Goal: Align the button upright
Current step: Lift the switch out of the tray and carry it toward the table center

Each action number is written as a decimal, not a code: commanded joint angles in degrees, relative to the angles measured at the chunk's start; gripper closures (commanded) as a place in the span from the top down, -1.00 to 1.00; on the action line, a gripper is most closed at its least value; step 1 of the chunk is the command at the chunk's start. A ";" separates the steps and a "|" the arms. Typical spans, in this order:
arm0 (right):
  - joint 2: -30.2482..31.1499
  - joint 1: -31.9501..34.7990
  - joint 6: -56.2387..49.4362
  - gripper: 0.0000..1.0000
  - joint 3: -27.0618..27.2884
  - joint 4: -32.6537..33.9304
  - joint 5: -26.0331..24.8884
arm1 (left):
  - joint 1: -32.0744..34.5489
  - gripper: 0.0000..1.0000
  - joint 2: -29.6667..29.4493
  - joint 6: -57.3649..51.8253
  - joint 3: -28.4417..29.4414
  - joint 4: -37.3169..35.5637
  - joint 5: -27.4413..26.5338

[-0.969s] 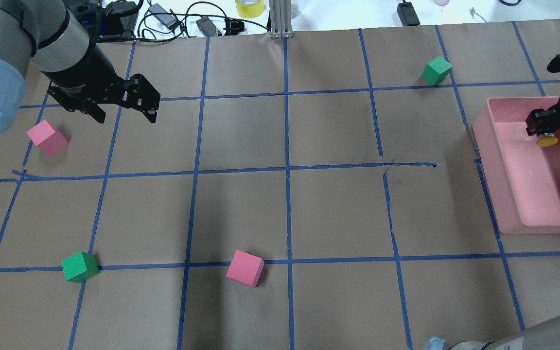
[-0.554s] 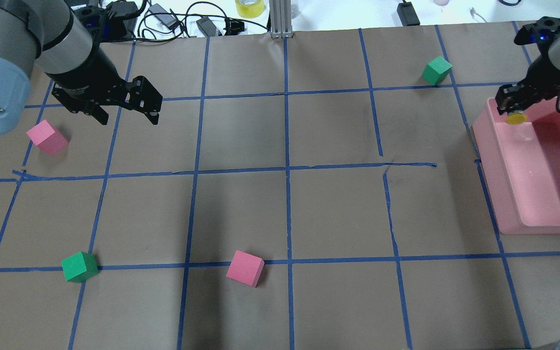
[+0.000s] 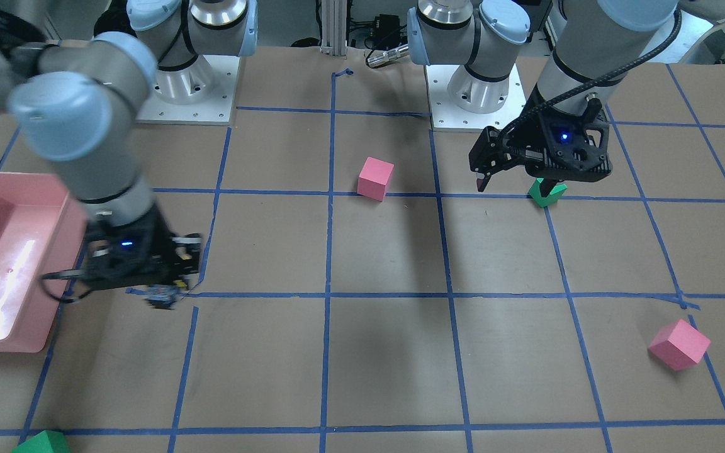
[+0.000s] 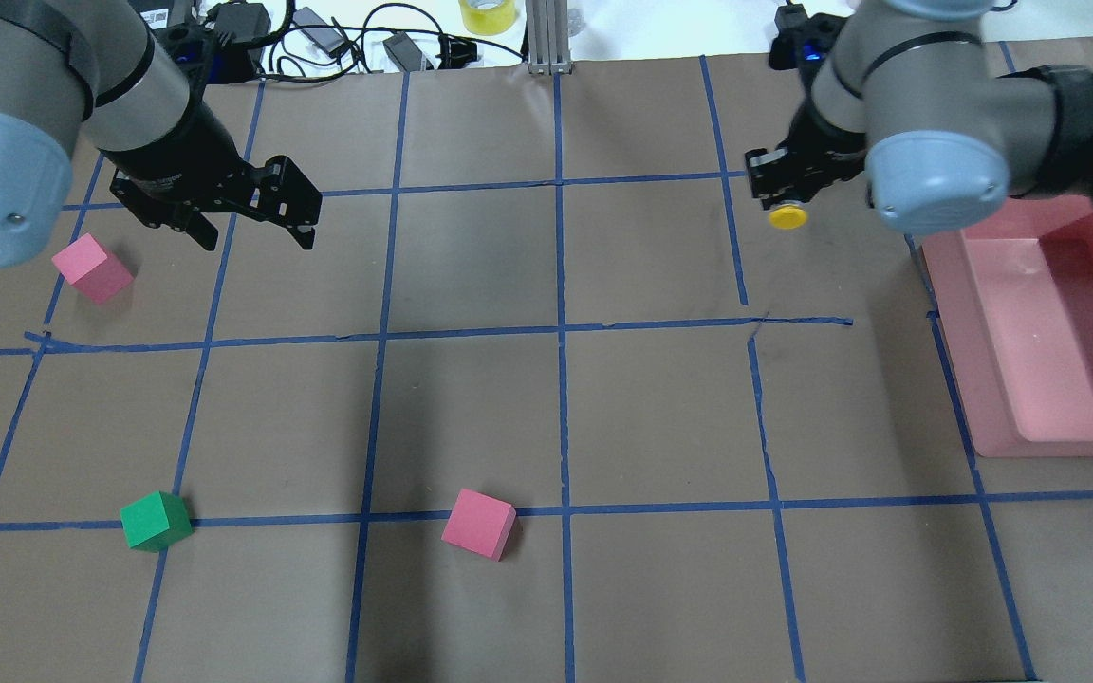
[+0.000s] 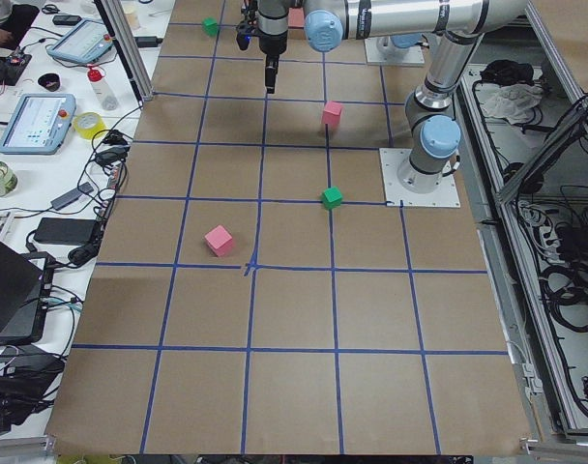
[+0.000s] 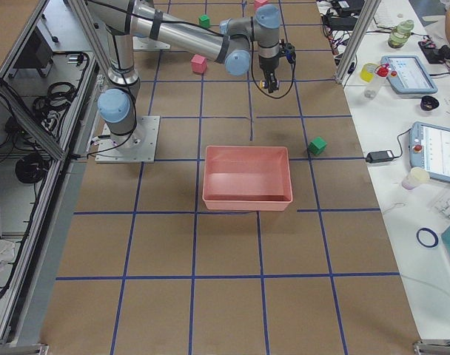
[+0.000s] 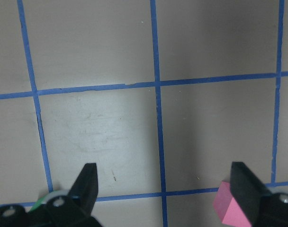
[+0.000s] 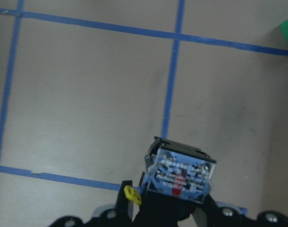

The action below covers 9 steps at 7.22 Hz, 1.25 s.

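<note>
The button (image 4: 787, 217) hangs clear of the counter (image 4: 471, 408), pinched in the right jaws, which are closed on its dark body. From overhead the yellow cap pokes out on the robot's side of them. The right wrist view shows the blue base block's end face. So it is probably held tilted or sideways, though I cannot tell the exact angle.

The main risk is a topple. The mushroom cap looks smaller than the base block, so the button is not clearly top-heavy. If it meets the counter off-square, or is let go while above it, it will probably tip and roll on the round cap. The hold looks narrow, so a turn of the wrist to bring the cap up could let the button twist or slip. The blue tape lines run right under it, and a base landing on a tape edge may rock.

The bin (image 4: 954, 313) stands beside the right arm (image 4: 926, 142), on its outer side, near enough that a wide swing could clip its wall. One green cube (image 6: 317, 146) lies near, past the bin's far end, seemingly apart from the drop spot.

The left jaws are wide open and empty, hovering above the counter well apart from the button. A pink cube (image 4: 91, 268) sits just beside them. Another pink cube (image 4: 478, 524) and a green cube (image 4: 156, 520) lie on the robot's side, out of the way.
</note>
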State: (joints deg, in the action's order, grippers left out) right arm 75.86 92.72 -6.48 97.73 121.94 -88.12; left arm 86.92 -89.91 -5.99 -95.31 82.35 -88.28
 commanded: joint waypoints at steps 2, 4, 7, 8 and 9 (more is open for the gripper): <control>-7.72 16.05 8.48 -1.00 -0.61 7.85 -0.82 | 0.00 1.00 0.00 0.01 -0.05 0.00 0.04; -11.85 20.80 12.51 -1.00 -0.43 10.51 -0.82 | 0.00 1.00 0.00 0.10 -0.05 -0.09 0.13; -16.79 22.50 13.33 -1.00 0.00 16.23 -0.82 | 0.17 1.00 0.00 0.10 0.03 -0.18 2.91; -17.32 22.50 13.16 -1.00 0.27 16.23 -0.91 | 0.09 1.00 0.09 -0.25 -0.05 -0.18 3.20; -17.59 22.50 12.81 -1.00 0.27 16.23 -0.91 | 0.00 1.00 0.09 -0.25 0.03 -0.61 3.20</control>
State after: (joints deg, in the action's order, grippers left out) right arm 58.85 115.18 6.64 97.87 138.04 -89.00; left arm 87.01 -89.86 -6.12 -95.31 82.08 -85.48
